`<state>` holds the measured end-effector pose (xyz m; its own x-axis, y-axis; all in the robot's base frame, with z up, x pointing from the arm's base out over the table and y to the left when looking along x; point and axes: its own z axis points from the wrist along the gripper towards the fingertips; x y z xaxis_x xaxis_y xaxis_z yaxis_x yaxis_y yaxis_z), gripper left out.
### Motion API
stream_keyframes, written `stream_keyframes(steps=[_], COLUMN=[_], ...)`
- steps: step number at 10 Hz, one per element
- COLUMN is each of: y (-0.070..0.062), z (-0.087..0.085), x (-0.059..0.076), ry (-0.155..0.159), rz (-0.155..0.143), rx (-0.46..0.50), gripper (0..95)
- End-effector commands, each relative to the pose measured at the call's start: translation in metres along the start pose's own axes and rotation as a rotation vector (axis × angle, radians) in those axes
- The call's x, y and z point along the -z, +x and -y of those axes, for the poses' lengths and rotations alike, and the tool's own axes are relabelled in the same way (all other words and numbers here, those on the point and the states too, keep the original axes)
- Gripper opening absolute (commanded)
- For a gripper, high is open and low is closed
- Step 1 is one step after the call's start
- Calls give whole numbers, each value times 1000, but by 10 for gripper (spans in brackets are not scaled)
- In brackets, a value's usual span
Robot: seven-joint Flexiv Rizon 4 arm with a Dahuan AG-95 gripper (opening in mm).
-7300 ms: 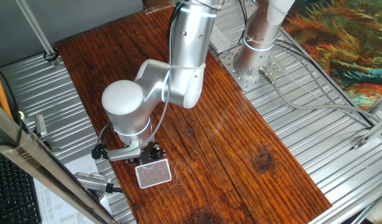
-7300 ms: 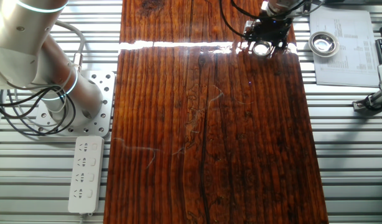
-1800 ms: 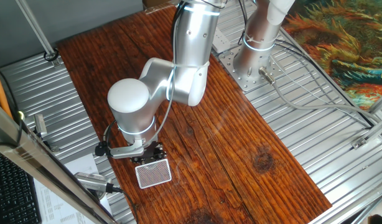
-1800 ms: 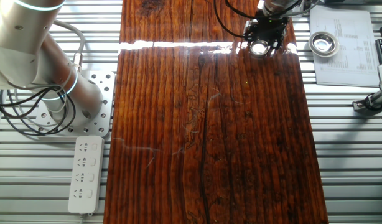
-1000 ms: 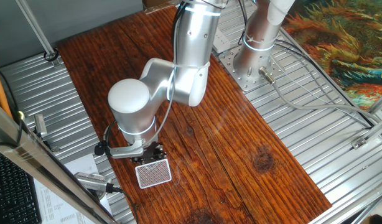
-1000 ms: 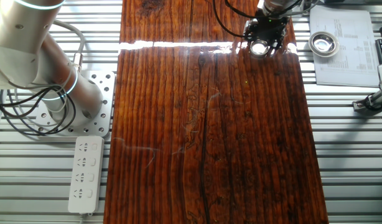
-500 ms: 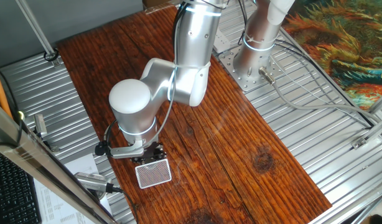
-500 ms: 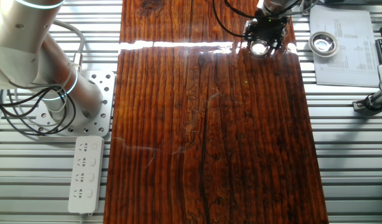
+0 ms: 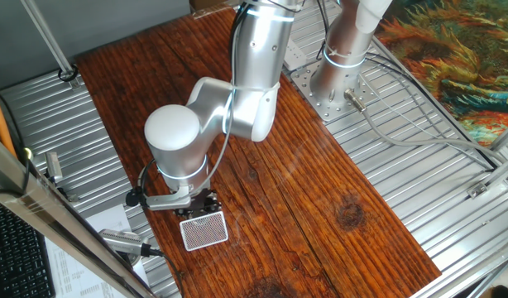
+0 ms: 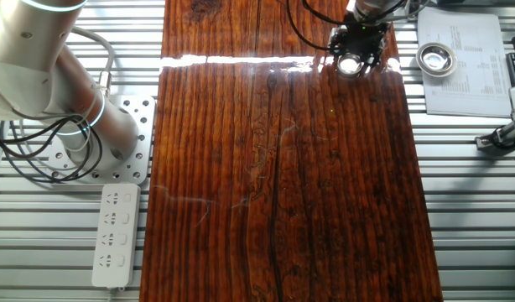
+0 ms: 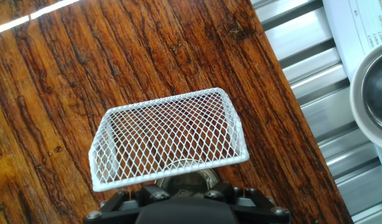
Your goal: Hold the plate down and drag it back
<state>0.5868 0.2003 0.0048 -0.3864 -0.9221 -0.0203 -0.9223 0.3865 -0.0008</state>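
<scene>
Where the hand view starts, the dark claw fills the bottom edge, and it is too hidden to tell how far apart its fingers stand. Just past it lies one plate, small, round and shiny silver, partly under one white mesh basket. Both sit on the brown wooden desk, near its edge. Farther off, one metal bowl rests on one printed paper; the print is too small to read.
</scene>
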Motion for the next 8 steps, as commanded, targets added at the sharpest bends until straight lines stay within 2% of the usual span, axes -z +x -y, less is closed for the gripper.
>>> stream_keyframes(steps=[1, 8], y=[1, 2], z=[1, 1], x=[-1, -1], ry=[0, -4], rz=[2, 11], rx=[0, -7], gripper=[0, 0])
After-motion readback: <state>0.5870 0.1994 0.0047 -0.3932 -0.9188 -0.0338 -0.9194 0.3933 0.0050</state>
